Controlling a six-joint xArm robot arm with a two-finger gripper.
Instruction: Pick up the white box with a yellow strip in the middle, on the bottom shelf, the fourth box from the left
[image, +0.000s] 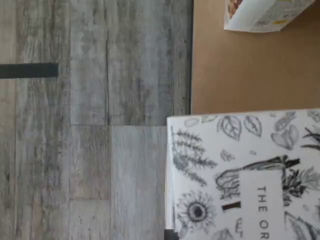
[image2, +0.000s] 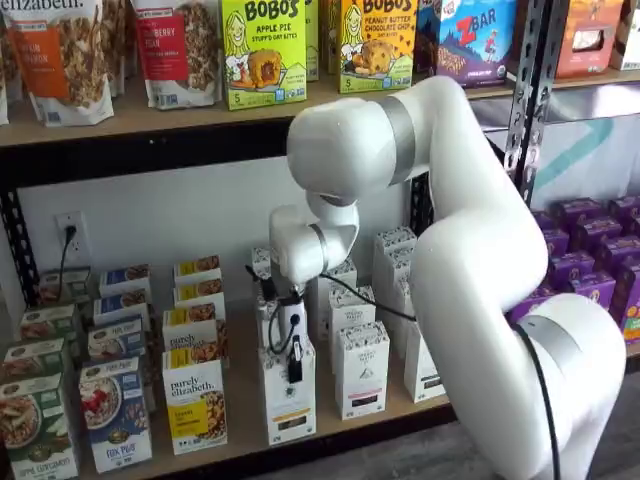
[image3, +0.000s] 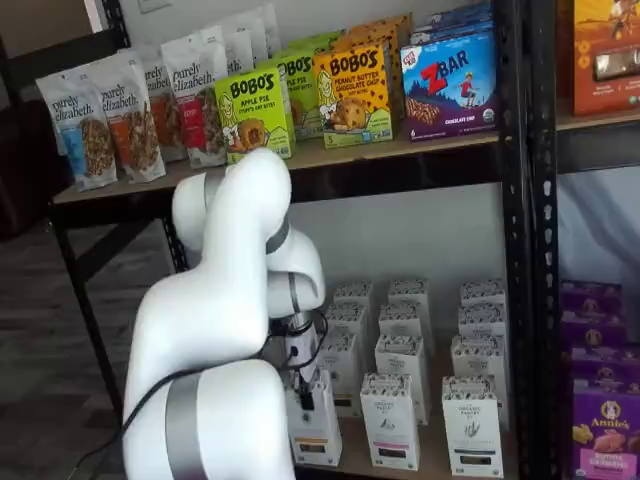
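The white box (image2: 288, 410) stands at the front of the bottom shelf (image2: 245, 425), with a dark-patterned top and a black band with a yellow strip low on its front. My gripper (image2: 294, 368) comes down on it from above, its black fingers shut on the box's upper part. The same box (image3: 318, 435), gripper (image3: 305, 392) and shelf board (image3: 350, 458) show in both shelf views. In the wrist view the box's leaf-drawn top (image: 240, 175) reaches out past the tan board's (image: 240, 70) edge over the floor.
Like white cartons (image2: 360, 370) stand in rows to the right and behind. A "purely elizabeth" box (image2: 195, 405) is close on the left, purple boxes (image2: 590, 270) far right. A black rack post (image2: 527, 90) and the upper shelf with Bobo's boxes (image2: 262, 50) are overhead.
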